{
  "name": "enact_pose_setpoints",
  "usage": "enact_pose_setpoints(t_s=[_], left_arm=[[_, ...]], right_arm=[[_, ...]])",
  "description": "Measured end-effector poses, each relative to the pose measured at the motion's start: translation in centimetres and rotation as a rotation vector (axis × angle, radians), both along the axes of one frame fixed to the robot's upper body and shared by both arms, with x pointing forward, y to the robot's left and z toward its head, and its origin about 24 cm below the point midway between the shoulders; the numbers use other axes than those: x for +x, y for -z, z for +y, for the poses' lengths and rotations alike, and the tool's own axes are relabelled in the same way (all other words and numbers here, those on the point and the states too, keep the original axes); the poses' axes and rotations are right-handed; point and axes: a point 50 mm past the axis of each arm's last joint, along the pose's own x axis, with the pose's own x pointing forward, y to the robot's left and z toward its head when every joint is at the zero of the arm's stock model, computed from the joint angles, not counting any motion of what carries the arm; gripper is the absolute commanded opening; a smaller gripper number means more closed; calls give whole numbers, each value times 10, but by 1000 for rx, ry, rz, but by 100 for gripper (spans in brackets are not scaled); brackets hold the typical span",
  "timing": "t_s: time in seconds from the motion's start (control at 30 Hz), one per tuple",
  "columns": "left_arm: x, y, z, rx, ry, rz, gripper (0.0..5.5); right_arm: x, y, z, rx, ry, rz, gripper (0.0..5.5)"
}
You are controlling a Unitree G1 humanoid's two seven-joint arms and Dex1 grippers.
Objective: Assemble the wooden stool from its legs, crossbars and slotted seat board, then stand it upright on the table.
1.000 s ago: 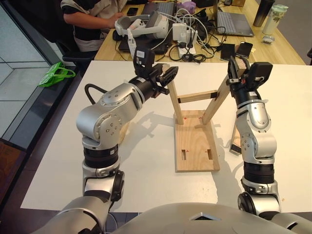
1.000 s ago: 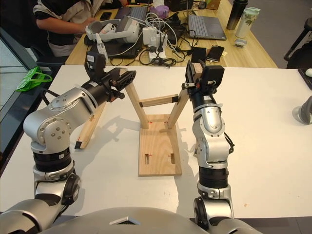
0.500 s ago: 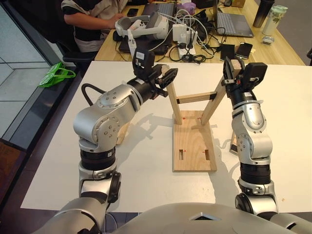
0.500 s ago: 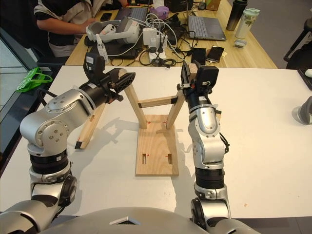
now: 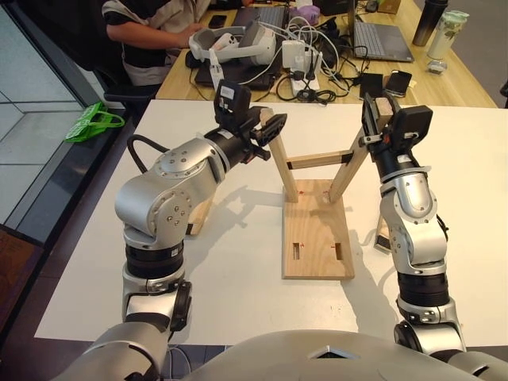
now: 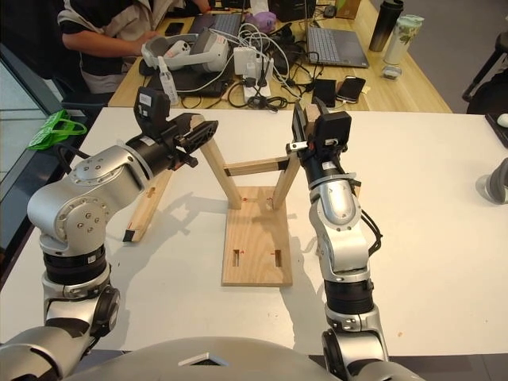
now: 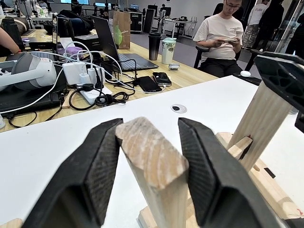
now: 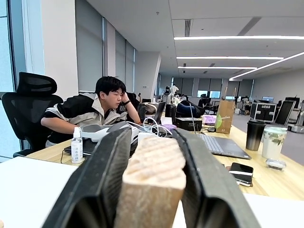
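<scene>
As both arms extend over the white table [image 5: 238, 270], my left gripper [image 5: 270, 127] clamps the left leg [image 5: 286, 168] at its top, and my right gripper [image 5: 375, 111] clamps the right leg [image 5: 346, 171]. I can't read the wrist label [image 5: 227, 91].

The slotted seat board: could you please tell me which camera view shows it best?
The left eye view: the seat board lies flat and whole, both empty slots facing up; the right eye view matches. The left wrist view catches a strip beyond the left claw's leg; the right wrist view faces the right claw's leg top.
</scene>
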Motion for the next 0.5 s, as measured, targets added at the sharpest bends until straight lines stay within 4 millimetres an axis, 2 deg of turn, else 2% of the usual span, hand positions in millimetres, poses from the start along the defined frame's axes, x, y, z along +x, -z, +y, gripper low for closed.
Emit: enact_pose_setpoints(t_s=[0.13,0.17,0.23,0.5], left_arm=[[0,0,-3,9,12,0,187],[0,0,-3,11,15,0,187],[2,-1,-4,23,26,-4,187],[7,-3,-3,72,26,-12,187]], right_arm=[[-3,3,-4,-2,5,6,141],[-3,3,-4,5,4,10,179],[-3,6,-7,-23,-7,27,203],[-3,11,-5,-3,-27,99,203]])
